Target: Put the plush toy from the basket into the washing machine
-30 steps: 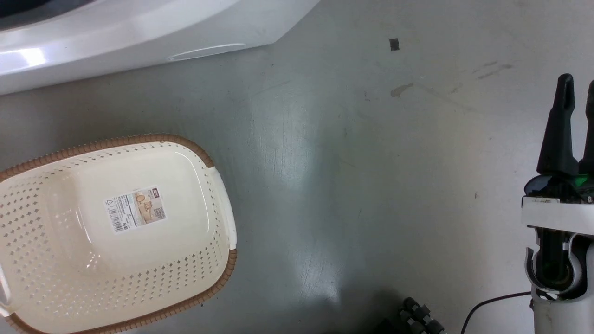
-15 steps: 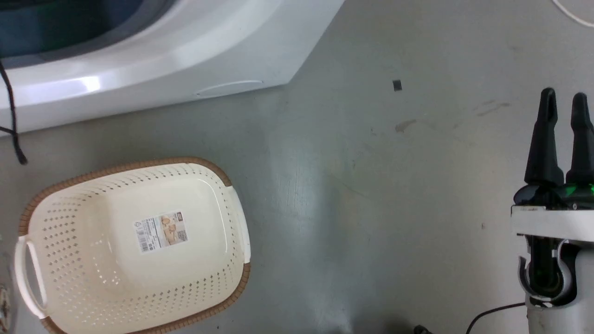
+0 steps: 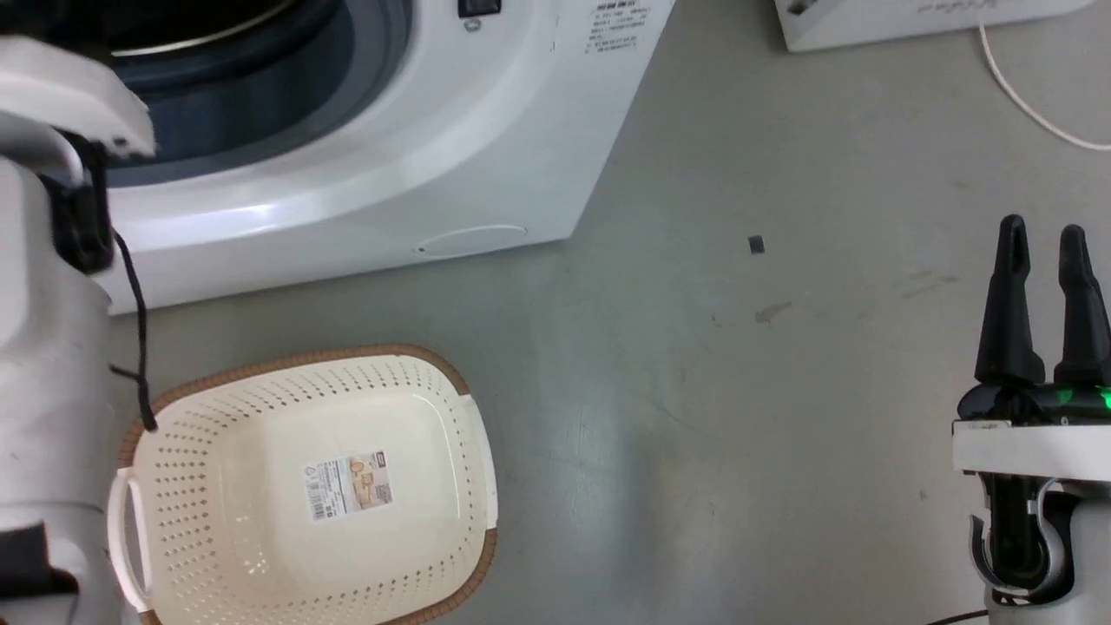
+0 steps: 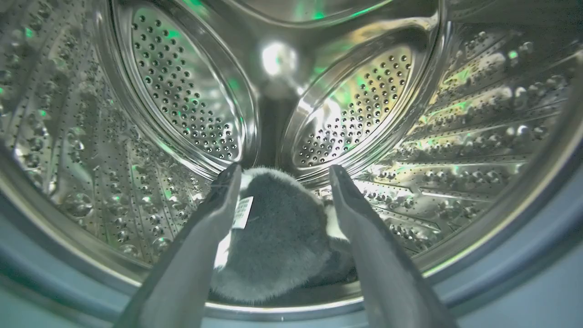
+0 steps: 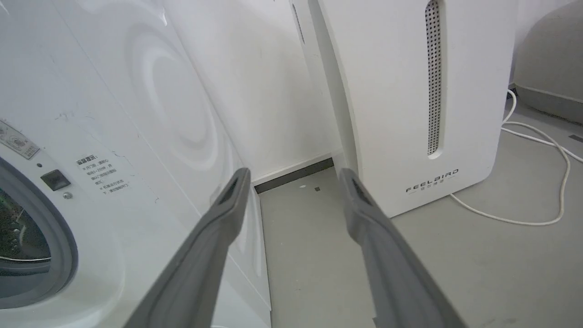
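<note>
The plush toy [image 4: 278, 232] is seen lying on the floor of the steel drum [image 4: 182, 91], just inside the near lip of the washing machine [image 3: 391, 156]. It is flanked by the parted fingers of the left gripper [image 4: 284, 175], which clamp nothing. The basket [image 3: 286, 363] is left empty on the floor before the machine. Compared with half a second ago, the head camera has been raised, so the door opening and the left forearm [image 3: 43, 347] are brought into view. The right gripper [image 3: 1041, 239] is held open and idle at the right. The placing is judged done, and only withdrawal remains.

Left hand [image 4: 283, 171], right hand [image 3: 1041, 227]: both spread.
</note>
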